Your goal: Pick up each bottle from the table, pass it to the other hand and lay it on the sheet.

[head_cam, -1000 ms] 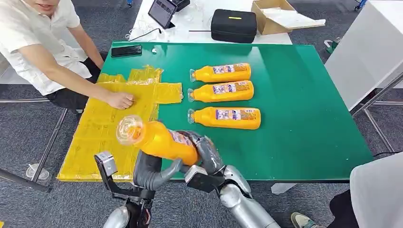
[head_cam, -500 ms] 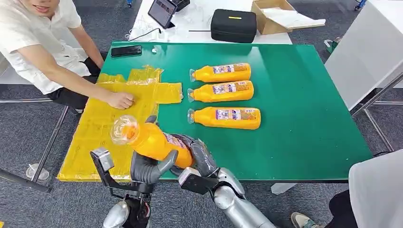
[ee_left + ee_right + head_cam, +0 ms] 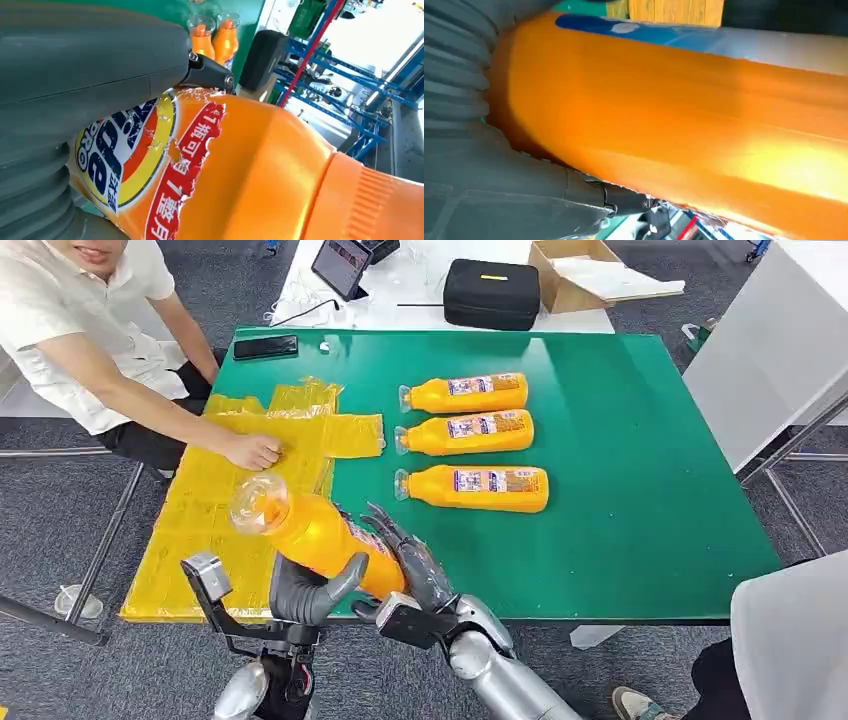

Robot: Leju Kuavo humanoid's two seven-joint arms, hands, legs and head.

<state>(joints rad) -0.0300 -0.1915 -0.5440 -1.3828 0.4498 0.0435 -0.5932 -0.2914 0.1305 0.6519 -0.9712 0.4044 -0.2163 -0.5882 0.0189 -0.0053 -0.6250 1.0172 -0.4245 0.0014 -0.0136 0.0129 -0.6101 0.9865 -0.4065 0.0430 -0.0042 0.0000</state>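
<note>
The held bottle [image 3: 320, 535] is showing as an opaque orange plastic bottle, with a clear cap end pointing up and toward the person [image 3: 90, 340], and a red, blue and yellow label wrapping its middle. It is hanging tilted above the near edge of the green surface [image 3: 620, 470], just beside the yellow sheet [image 3: 215, 505]. The left hand [image 3: 305, 590] is gripping it from below, its thick grey thumb curling round the body. The right hand [image 3: 405, 560] is lying against the bottle's base end with its dark fingers [image 3: 385, 525] spreading apart; whether they are still pressing on it I cannot tell. Three more bottles [image 3: 470, 430] are lying in a row further out on the surface.
</note>
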